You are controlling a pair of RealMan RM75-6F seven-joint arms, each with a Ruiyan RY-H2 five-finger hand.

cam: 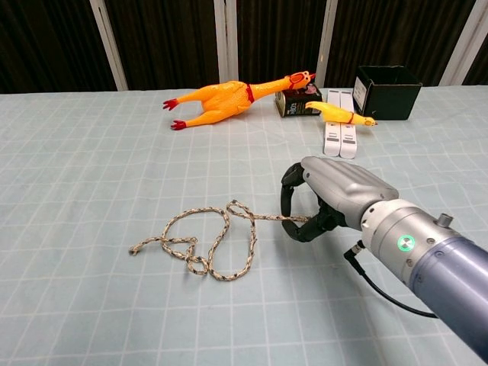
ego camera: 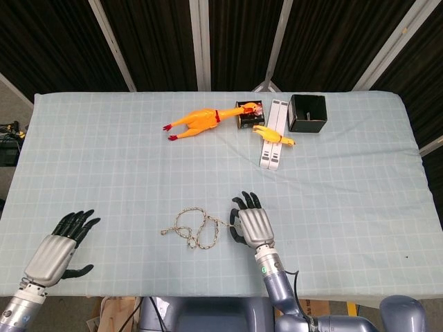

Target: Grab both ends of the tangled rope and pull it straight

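A tangled beige rope (ego camera: pixel 196 227) (cam: pixel 206 240) lies in loops near the front middle of the table. Its right end runs into my right hand (ego camera: pixel 251 221) (cam: pixel 329 197), which pinches it between thumb and fingers just above the cloth. The rope's left end (cam: pixel 135 248) lies loose on the cloth. My left hand (ego camera: pixel 57 247) hovers open at the front left corner, far from the rope, and shows only in the head view.
At the back stand a large rubber chicken (ego camera: pixel 197 122) (cam: pixel 221 98), a small dark box (ego camera: pixel 249 114), a small chicken (ego camera: pixel 273 135) lying on a white remote pair (ego camera: pixel 271 138), and a black open box (ego camera: pixel 307 113) (cam: pixel 388 91). A light checked cloth (ego camera: pixel 104 159) covers the table.
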